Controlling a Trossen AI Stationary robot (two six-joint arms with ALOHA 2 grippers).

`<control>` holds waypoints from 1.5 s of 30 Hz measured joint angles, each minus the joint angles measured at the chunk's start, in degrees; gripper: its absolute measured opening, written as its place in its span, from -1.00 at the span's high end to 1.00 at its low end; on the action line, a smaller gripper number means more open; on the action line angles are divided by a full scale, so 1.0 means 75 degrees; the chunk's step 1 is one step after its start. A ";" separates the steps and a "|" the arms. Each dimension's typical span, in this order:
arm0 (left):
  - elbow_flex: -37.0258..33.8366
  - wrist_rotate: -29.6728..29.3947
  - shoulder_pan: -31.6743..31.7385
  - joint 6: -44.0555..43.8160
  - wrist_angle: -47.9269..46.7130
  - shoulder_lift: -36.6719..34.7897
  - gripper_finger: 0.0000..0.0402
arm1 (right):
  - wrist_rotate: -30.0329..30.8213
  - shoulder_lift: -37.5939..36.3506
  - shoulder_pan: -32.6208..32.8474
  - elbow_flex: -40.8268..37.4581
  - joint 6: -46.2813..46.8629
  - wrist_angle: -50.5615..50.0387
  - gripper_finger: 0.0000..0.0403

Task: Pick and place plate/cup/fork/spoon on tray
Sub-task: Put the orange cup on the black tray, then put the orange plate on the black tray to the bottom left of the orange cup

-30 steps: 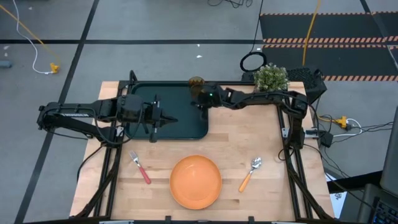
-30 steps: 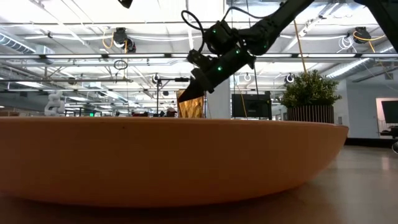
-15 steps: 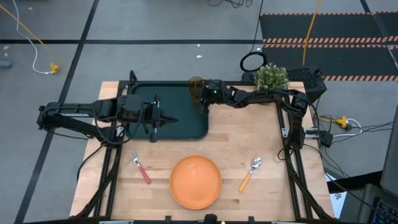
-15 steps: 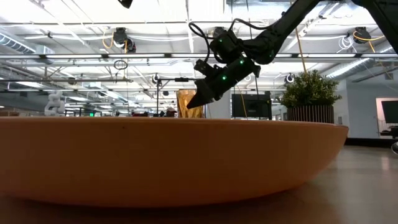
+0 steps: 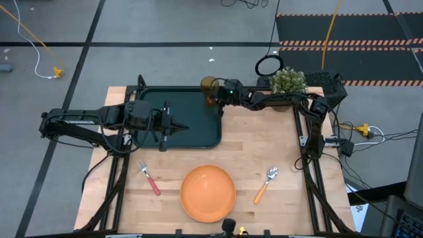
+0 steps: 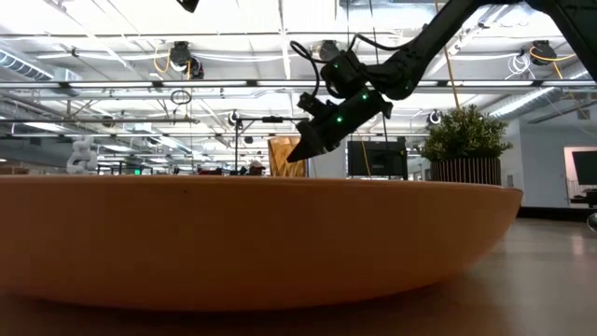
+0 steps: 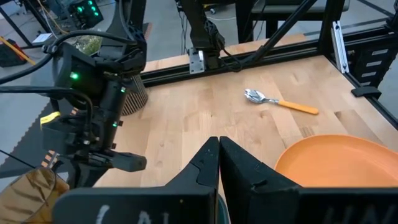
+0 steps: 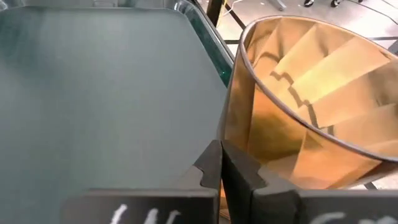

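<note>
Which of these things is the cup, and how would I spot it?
Find the dark tray at the table's far side. Just inside its far right corner, by the right hand, stands the cup. It is the only see-through amber thing; the nearby plant is green and leafy.

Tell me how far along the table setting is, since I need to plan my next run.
Done: the cup is on the tray. In hand: the shut right gripper is beside the cup at the tray's far edge, not holding it. Left: plate, fork and spoon remain on the table.
</note>
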 joint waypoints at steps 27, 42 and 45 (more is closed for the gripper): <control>0.0119 -0.0050 -0.0614 0.0193 -0.0770 0.1082 0.92 | 0.0001 -0.2529 0.0937 -0.0380 0.0532 -0.1941 1.00; 0.1300 -0.0192 -0.2252 -0.0586 -0.2703 0.3632 0.90 | 0.0013 -0.5671 0.1444 -0.2646 0.0960 -0.1412 1.00; 0.1300 -0.0192 -0.2608 -0.0939 -0.2723 0.4090 0.81 | 0.0012 -0.6106 0.1447 -0.2759 0.1374 -0.1311 1.00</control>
